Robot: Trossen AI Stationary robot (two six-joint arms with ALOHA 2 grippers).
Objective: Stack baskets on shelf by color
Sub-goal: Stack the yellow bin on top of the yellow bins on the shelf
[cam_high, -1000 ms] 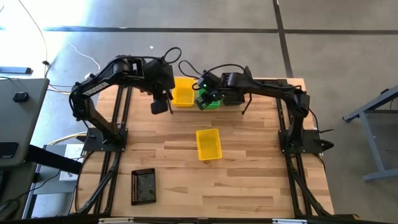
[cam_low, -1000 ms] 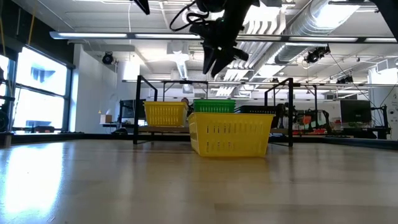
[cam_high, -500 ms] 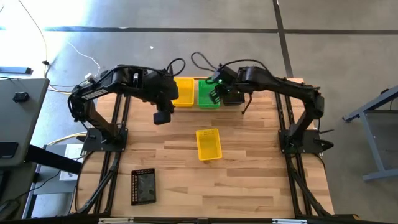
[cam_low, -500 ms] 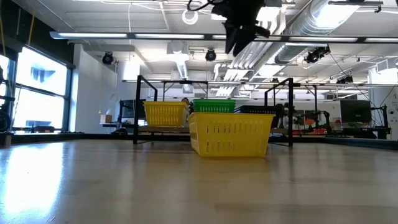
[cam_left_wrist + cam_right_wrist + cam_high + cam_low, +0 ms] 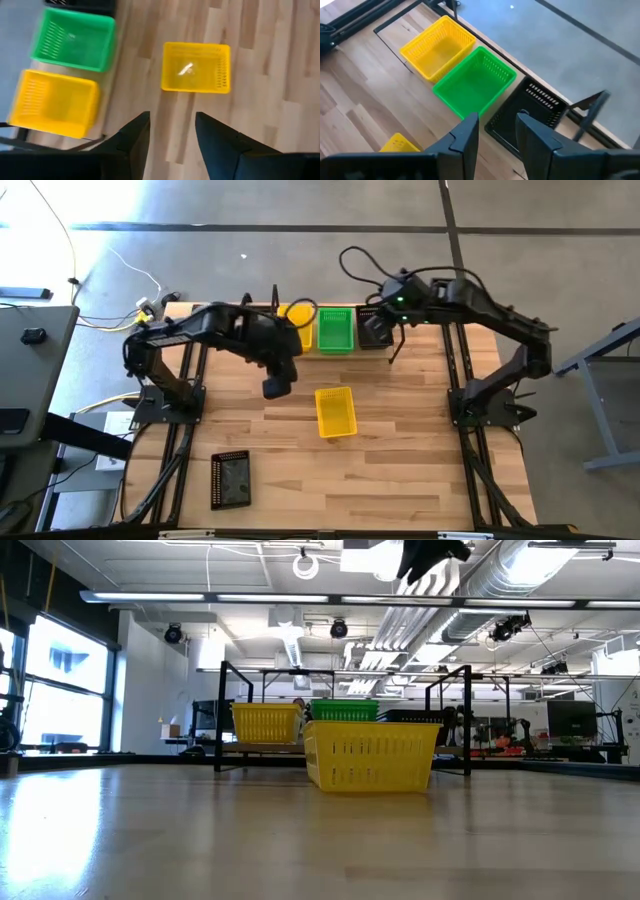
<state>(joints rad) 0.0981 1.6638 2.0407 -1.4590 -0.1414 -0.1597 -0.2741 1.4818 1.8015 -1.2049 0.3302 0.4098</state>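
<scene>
Three baskets sit in a row on the shelf (image 5: 375, 346) at the far edge of the tabletop (image 5: 400, 460): yellow stack (image 5: 300, 325), green stack (image 5: 336, 329), then a black basket (image 5: 376, 328) on the right-arm side, each just beside the next. One loose yellow basket (image 5: 335, 411) stands alone mid-tabletop, well apart from the shelf, and a dark flat mesh item (image 5: 231, 479) lies near the front left corner; can't tell exactly what it is. Left arm reaches inward with its left end effector (image 5: 277, 385) raised over the tabletop, between the shelf row and the loose yellow basket. Its wrist view looks down with empty, parted fingers (image 5: 134, 137) and the loose basket straight ahead past them. Right end effector (image 5: 495, 132) hangs over the shelf's black/green end, fingers also apart and holding nothing. Key relation: the loose yellow basket lies toward the front and slightly to the right-arm side of the left end effector, close by, while the right one is well apart from it across the shelf, so left arm looks nearer for the pick. Basket's long axis runs front to back on the tabletop, with a slight tilt, so the short walls face shelf and front edge. Its likely target is the yellow stack at the shelf's left end.
</scene>
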